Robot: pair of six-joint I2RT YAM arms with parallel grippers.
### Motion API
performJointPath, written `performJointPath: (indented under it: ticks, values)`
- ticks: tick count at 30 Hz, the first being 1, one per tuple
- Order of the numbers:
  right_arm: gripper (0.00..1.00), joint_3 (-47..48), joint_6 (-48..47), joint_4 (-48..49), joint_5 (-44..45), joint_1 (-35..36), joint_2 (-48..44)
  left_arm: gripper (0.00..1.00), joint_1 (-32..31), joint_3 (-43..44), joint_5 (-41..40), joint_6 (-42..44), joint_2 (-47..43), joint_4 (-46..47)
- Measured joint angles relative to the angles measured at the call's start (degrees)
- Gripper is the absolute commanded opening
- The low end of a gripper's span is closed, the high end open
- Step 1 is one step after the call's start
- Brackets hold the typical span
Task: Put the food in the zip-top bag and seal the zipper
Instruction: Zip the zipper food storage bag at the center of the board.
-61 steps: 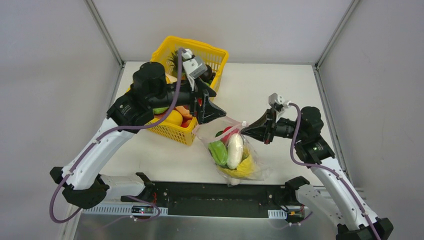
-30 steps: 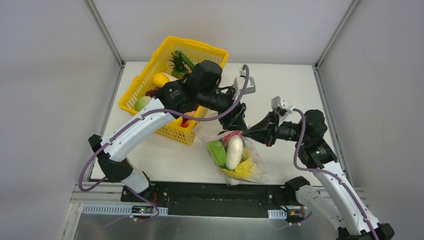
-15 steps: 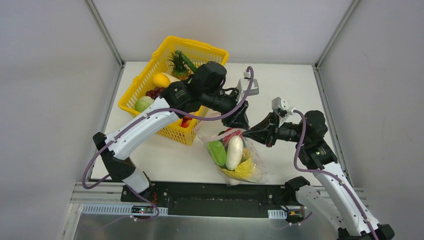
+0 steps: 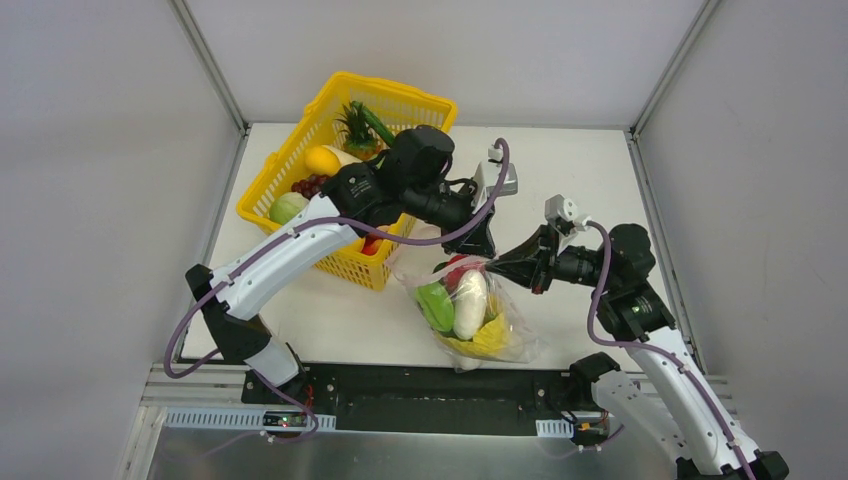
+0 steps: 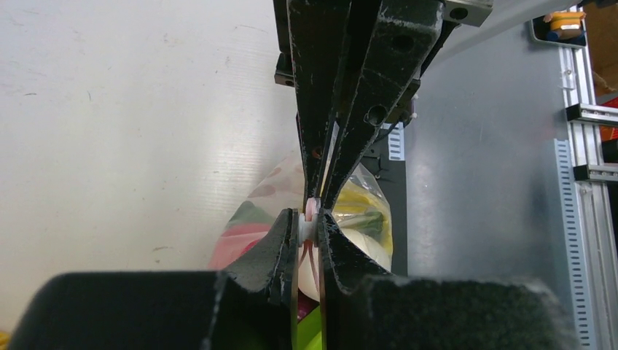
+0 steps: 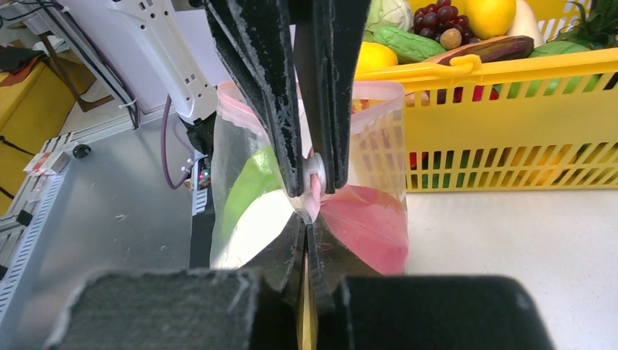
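Note:
The zip-top bag (image 4: pixel 468 312) lies near the table's front edge. The food in it includes a green piece (image 4: pixel 436 303), a white radish (image 4: pixel 470 302), a yellow cabbage (image 4: pixel 487 338) and a red piece (image 4: pixel 455 268). My right gripper (image 4: pixel 492 264) is shut on the bag's pinkish top edge (image 6: pixel 312 204). My left gripper (image 4: pixel 484 245) meets it from the far side. In the left wrist view its jaws (image 5: pixel 311 219) are clamped on the zipper's small white slider (image 5: pixel 309 227). The two grippers stand tip to tip.
A yellow mesh basket (image 4: pixel 345 80) with more toy fruit and vegetables stands at the back left, right behind the bag, and its wall (image 6: pixel 510 146) shows in the right wrist view. The black rail (image 4: pixel 430 385) runs along the table's near edge.
My left arm has swung from the basket over to the bag's top, and its jaws have closed onto the white slider. My right gripper has kept its hold on the bag's edge.

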Motion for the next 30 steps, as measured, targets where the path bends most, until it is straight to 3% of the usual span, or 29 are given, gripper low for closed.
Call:
performJointPath:
  ticks: [19,22,30]
  values:
    - [0.0,-0.7,1.2,1.1,2.4,0.0,-1.5,0.0,-0.3,-6.1,-7.3,5.5,-7.7,-4.0]
    - [0.11,-0.7,2.0,1.3,1.8,-0.1,-1.6,0.0,-0.3,-6.1,-7.3,5.1,-7.8,-3.9]
    - [0.11,0.3,3.0,1.7,-0.5,-0.4,-0.8,0.0,-0.2,-5.4,-5.2,1.8,-7.6,-3.6]
